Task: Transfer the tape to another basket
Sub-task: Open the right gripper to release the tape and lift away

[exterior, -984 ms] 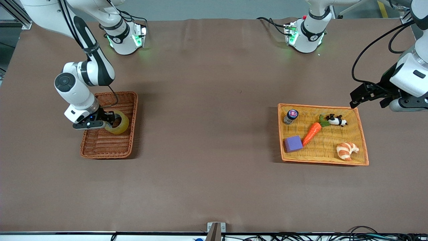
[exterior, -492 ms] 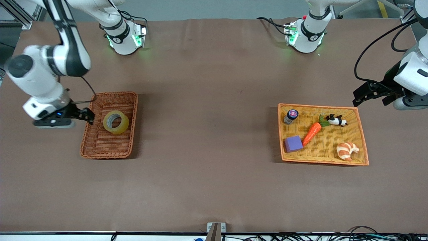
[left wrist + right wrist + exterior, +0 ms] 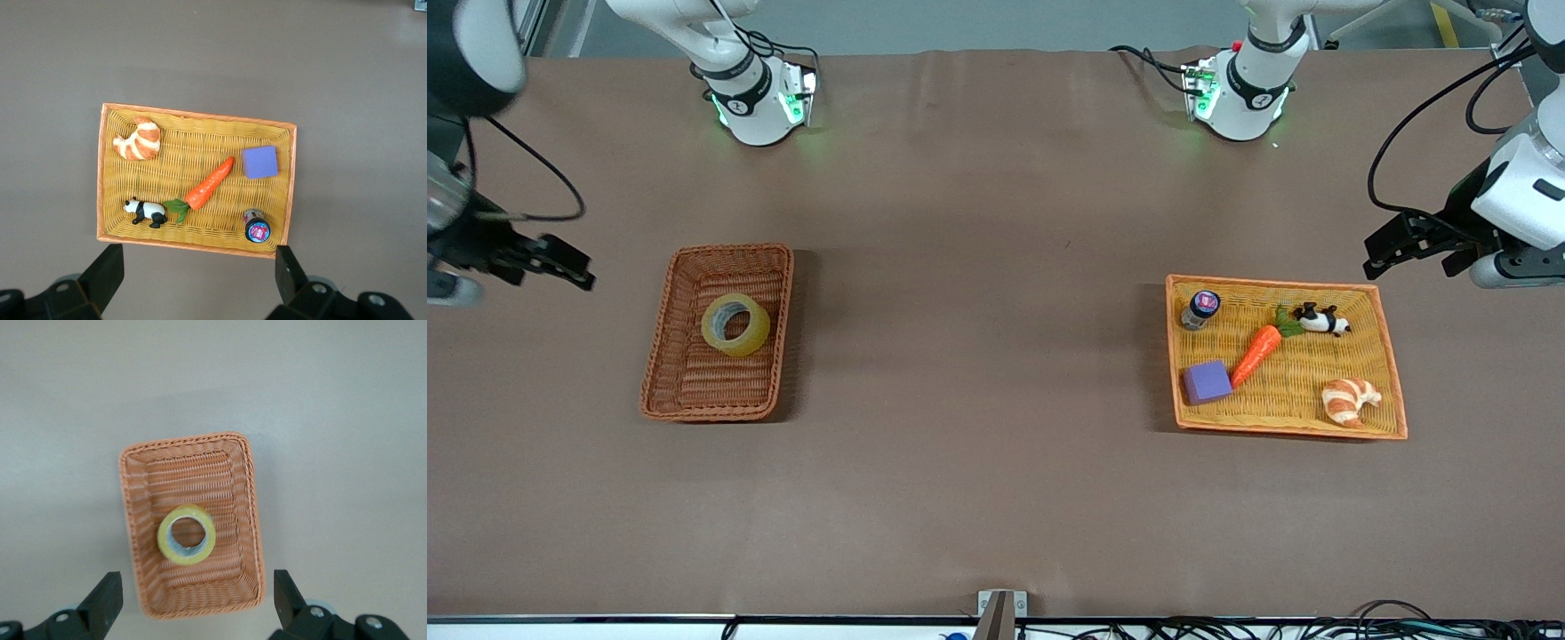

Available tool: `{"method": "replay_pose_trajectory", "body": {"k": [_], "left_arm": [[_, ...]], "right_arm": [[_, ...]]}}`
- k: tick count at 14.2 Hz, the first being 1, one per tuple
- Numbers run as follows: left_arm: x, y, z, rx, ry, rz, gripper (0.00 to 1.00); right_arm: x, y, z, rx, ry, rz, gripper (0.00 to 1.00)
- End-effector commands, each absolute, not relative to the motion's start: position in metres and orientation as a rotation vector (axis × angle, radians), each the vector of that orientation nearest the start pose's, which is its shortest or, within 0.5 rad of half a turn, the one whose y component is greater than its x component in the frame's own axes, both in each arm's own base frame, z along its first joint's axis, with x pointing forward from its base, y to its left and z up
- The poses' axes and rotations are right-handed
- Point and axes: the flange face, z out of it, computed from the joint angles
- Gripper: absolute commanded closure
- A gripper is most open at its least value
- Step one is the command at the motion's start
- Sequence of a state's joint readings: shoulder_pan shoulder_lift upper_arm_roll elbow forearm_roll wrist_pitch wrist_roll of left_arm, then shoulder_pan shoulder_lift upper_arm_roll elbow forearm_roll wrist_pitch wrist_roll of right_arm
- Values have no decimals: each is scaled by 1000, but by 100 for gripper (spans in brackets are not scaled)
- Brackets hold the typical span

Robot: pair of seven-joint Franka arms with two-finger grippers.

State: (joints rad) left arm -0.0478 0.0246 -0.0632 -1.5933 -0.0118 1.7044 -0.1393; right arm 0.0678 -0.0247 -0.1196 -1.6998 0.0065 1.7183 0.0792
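Observation:
The tape (image 3: 735,324), a yellowish ring, lies flat in the narrow reddish-brown wicker basket (image 3: 694,382), about in its middle. It also shows in the right wrist view (image 3: 187,535), inside the same basket (image 3: 200,470). My right gripper (image 3: 574,267) is open and empty, up in the air off the basket's side toward the right arm's end of the table; its view looks down on the basket between its fingers (image 3: 198,587). My left gripper (image 3: 1376,256) is open and empty, up beside the orange-yellow basket's corner (image 3: 198,260).
The wider orange-yellow basket (image 3: 1392,391) toward the left arm's end holds a small jar (image 3: 1200,308), a purple block (image 3: 1207,382), a carrot (image 3: 1256,353), a panda figure (image 3: 1320,319) and a croissant (image 3: 1349,400). Bare brown table lies between the two baskets.
My right gripper let go of the tape in the reddish-brown basket, then rose and drew away toward the right arm's end of the table. The left gripper shifted only slightly.

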Motion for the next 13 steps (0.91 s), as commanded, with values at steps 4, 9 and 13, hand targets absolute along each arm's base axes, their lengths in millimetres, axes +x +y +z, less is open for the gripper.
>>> {"method": "replay_pose_trajectory", "body": {"k": [4,9,13], "left_arm": [[564,-62,616,-3154,47,-127,0],[563,-61,615,-3154,33,-114,0],[564,-60,615,-3154,30,-114,0]], "right_arm": [[544,-15,648,-3130,284,17,0],[544,-11,651,-3139,172,14,0],[544,-12,651,-3142,116,12,0]]}}
